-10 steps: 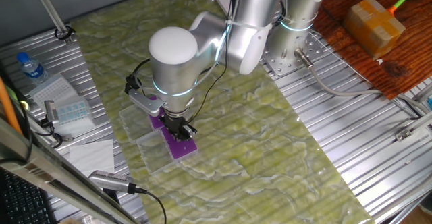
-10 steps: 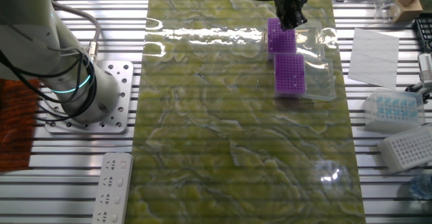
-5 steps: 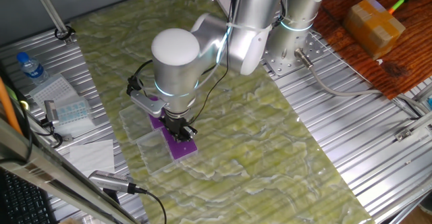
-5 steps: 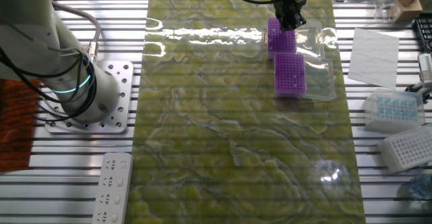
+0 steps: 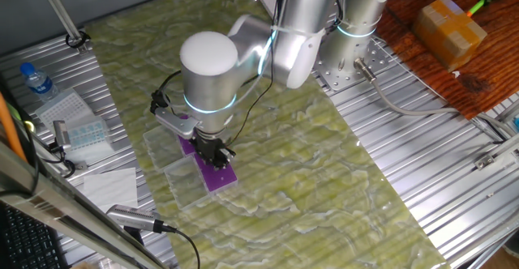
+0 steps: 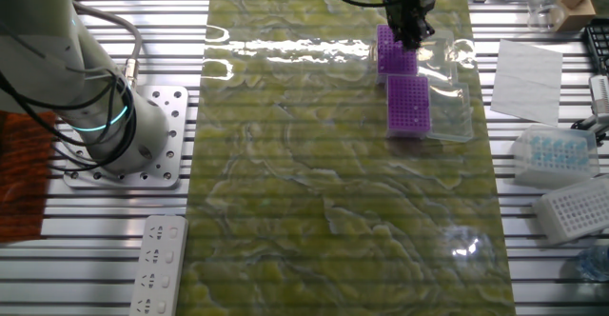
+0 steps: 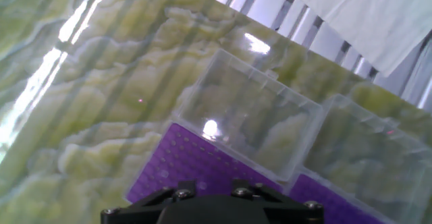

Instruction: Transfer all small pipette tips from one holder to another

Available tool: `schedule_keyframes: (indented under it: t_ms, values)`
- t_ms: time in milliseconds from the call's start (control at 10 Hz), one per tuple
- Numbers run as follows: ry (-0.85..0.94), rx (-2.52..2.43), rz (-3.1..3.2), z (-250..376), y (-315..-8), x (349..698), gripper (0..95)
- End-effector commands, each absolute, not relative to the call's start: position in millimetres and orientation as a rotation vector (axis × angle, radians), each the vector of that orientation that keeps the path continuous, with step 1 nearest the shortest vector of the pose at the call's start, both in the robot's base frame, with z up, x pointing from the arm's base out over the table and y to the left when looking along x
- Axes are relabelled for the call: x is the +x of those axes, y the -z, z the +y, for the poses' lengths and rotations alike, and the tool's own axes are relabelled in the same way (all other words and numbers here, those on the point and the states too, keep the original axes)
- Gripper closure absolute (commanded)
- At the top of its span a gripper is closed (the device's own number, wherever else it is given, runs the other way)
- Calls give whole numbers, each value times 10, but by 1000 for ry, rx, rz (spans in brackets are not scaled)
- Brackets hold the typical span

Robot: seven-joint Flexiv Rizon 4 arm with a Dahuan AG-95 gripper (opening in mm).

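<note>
Over the far purple rack (image 6: 397, 55) your gripper (image 6: 410, 36) hung low, fingers hidden, so you couldn't tell whether it was parted or closed; the small pipette tips weren't discernible, and a second purple rack (image 6: 407, 103) sat just beside, against clear lids (image 7: 251, 119)

The mat (image 6: 314, 192) looked glossy, marbled green; the racks (image 6: 407, 104) matt purple plastic; the lids (image 7: 251, 119) clear plastic; the table (image 5: 422, 139) ribbed metal.
</note>
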State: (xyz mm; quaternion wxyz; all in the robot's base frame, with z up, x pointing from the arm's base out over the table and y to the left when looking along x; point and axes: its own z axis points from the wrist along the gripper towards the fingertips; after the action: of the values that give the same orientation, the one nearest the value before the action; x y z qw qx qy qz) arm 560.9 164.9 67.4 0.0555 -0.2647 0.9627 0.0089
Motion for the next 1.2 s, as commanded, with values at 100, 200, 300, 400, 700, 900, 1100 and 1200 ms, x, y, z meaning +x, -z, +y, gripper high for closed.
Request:
schedule_keyframes:
  t_ms: [100,200,300,400,700,900,1100,1200]
  values:
    - [-12,-1018,2883,1196,-772,5664,760]
    - [-8,-1065,2870,1063,-787,5667,760]
    - [-4,-1124,2847,889,-787,5661,760]
    - [1,-1175,2825,730,-773,5650,760]
    - [21,-1241,2793,522,-711,5644,760]
    - [25,-1264,2781,452,-691,5661,760]
    - [26,-1269,2776,417,-651,5689,760]
    - [27,-1268,2776,422,-638,5711,760]
